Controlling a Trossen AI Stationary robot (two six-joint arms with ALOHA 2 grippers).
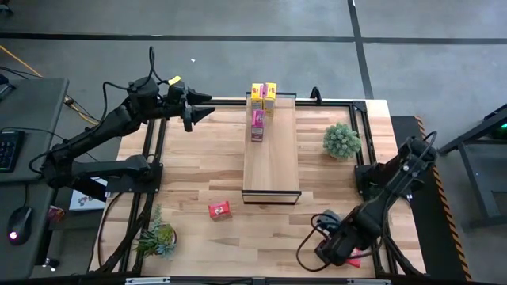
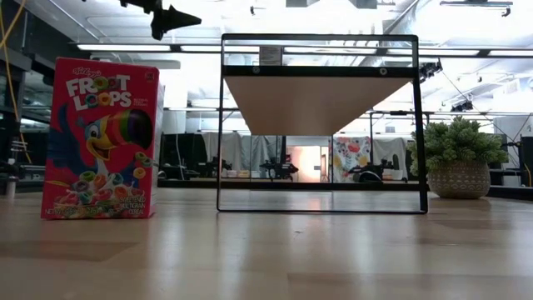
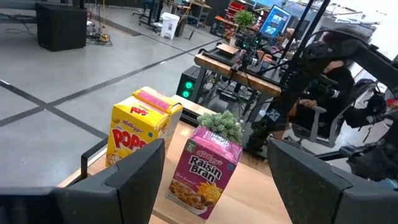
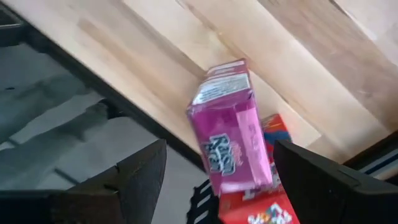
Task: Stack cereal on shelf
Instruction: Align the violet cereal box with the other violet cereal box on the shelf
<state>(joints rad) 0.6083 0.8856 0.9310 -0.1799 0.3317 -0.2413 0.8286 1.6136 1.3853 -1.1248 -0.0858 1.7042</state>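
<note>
From above, the left gripper (image 1: 200, 112) hangs with fingers spread and nothing between them, off the shelf's (image 1: 271, 158) far end; beside it, on that end, stand two yellow boxes (image 1: 264, 94) with a pink box (image 1: 257, 120) just nearer. A red box (image 1: 219, 210) stands on the table (image 1: 198, 174) near the shelf's near end, well apart from either gripper. The right gripper (image 1: 331, 247) sits low at the table's near right corner; its fingers cannot be told here. At table height, the red box (image 2: 102, 139) stands upright left of the shelf (image 2: 319, 92), with the left gripper (image 2: 171, 17) high above it. The left wrist view shows its open fingers (image 3: 134, 171) facing a yellow box (image 3: 134, 134) and the pink box (image 3: 205, 168). In the right wrist view, a second pink box (image 4: 230, 127) and another red box (image 4: 264, 199) lie just ahead between the right gripper's spread fingers (image 4: 140, 171), at the table's edge, ungripped.
</note>
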